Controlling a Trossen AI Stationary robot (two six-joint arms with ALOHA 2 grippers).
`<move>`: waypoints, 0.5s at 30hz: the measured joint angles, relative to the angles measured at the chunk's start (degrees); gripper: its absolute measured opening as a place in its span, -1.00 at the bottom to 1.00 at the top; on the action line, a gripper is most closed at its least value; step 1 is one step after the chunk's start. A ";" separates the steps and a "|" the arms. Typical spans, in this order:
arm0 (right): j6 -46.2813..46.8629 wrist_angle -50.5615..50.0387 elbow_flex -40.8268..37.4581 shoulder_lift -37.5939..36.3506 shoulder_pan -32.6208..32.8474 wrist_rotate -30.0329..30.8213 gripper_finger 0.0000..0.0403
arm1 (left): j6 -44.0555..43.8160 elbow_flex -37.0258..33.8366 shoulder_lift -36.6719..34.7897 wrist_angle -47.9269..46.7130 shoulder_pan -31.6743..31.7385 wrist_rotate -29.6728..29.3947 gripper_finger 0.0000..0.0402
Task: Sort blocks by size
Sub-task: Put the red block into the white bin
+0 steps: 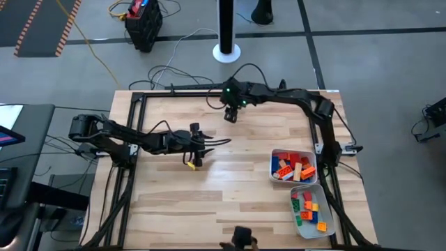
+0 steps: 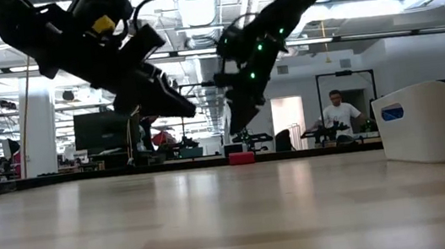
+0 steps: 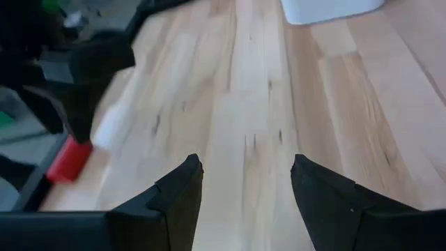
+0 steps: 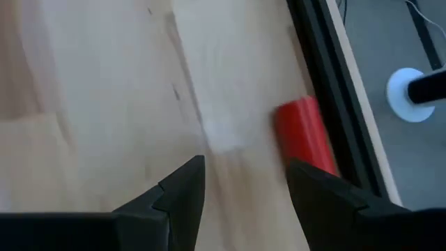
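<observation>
The pale wooden table (image 1: 230,188) was almost bare, and nearly all the small plastic toy bricks already lay in the two white rectangular trays by its right edge. The upper tray (image 1: 273,155) held mostly oblong red, orange and tan pieces; the lower tray (image 1: 331,226) held smaller squarish ones in green, red, orange and yellow. One straggler remained — a small red block (image 4: 301,134) lying right against the black frame rail (image 4: 334,104) at the table's far edge.

The right gripper (image 4: 244,183) hung above that far edge, its two dark fingers apart with nothing between them, and the red block sat just beyond its fingertips and off to one side. The left gripper (image 3: 245,183) hovered over the middle of the table, fingers also apart and empty, only bare wood showing between them. In the left wrist view the same red block showed near the rail with the right arm above it.

This looked like the last pick — and the awkward one. The block sat so tight to the rail that a finger coming down on that side might land on the rail instead of slipping past the brick. A closing finger could also nudge the block along the rail, or pinch only a corner so it dropped on the carry. The gripper was not yet centred over it.
</observation>
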 joint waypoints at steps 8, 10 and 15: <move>-7.14 -1.45 1.15 2.33 -3.31 -0.25 0.13 | -6.58 -3.28 0.00 0.89 -0.34 -0.07 0.03; -8.18 -1.52 1.15 2.33 -4.25 -1.67 0.13 | -7.71 -3.78 0.00 1.09 -0.02 -0.35 0.03; -9.31 -0.89 1.17 2.73 -6.30 -5.32 0.11 | -9.82 -3.78 0.00 2.62 0.55 -0.65 0.03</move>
